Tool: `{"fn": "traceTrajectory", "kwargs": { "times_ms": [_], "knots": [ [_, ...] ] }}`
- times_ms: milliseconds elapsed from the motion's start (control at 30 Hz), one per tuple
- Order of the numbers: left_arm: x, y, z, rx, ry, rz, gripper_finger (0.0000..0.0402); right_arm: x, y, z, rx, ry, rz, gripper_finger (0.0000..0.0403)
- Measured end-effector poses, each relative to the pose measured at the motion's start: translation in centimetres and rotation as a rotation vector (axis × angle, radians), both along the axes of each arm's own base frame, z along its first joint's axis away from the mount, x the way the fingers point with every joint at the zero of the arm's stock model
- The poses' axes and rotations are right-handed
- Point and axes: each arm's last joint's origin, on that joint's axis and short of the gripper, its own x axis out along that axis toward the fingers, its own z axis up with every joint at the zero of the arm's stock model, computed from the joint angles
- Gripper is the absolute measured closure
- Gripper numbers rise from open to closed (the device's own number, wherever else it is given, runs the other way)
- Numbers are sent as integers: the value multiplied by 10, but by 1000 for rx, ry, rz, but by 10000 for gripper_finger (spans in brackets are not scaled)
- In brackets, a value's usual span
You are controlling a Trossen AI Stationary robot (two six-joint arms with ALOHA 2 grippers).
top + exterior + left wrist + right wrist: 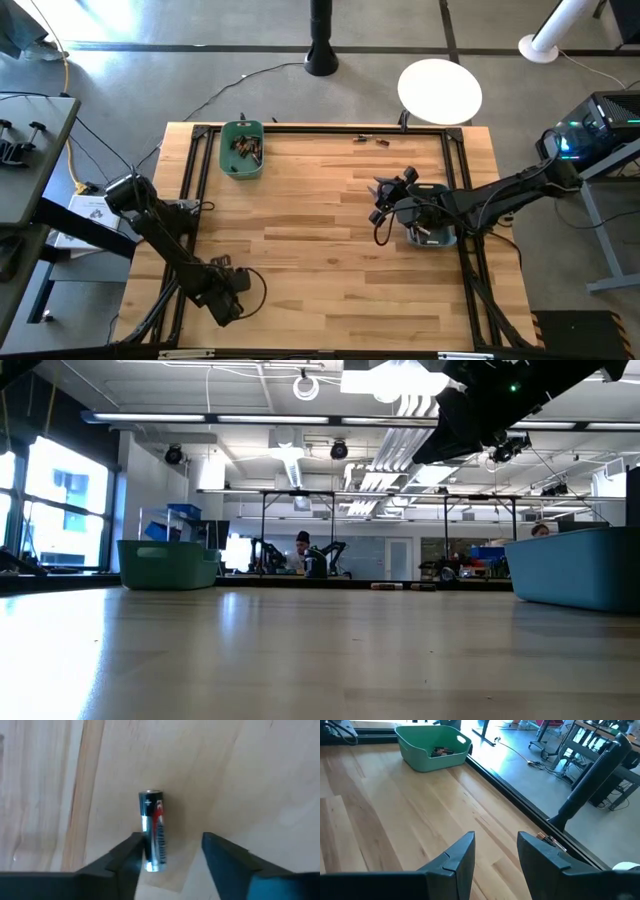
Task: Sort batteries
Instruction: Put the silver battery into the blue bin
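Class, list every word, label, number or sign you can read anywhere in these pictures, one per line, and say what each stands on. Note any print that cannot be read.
"+" : a small plus sign near the top end of the battery lying between the open fingers of the left gripper.
Red and white print along that battery's side: too blurred to read.
White sheet beside the table's left edge: print too small to read.
Nothing else is legible.

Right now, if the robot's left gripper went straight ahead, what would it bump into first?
Probably the battery. It lies on the table just ahead of the open left gripper, close by one finger. Exact depth is hard to judge.
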Motion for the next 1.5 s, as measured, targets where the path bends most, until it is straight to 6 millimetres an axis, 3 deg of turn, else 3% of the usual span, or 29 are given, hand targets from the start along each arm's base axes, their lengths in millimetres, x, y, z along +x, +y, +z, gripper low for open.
{"fn": "traceTrajectory", "kwargs": {
  "times_ms": [267,500,733,867,1133,1333,1500],
  "knots": [
    [16,15,0,40,-34,27,370,0,1,-1,17,5,21,261],
    [53,62,7,433,-326,18,369,-1,3,-6,75,63,109,261],
    [127,107,30,497,-634,-130,369,7,6,-14,119,85,170,261],
    [153,132,46,491,-857,-229,369,22,17,-24,74,89,258,261],
    [157,166,60,396,-1262,-270,369,46,47,-15,-62,-122,459,261],
    [154,163,72,407,-1433,-314,369,52,49,6,-110,-336,538,261],
    [153,159,76,416,-1477,-336,369,54,45,11,-66,-409,648,261]
  ]
}}
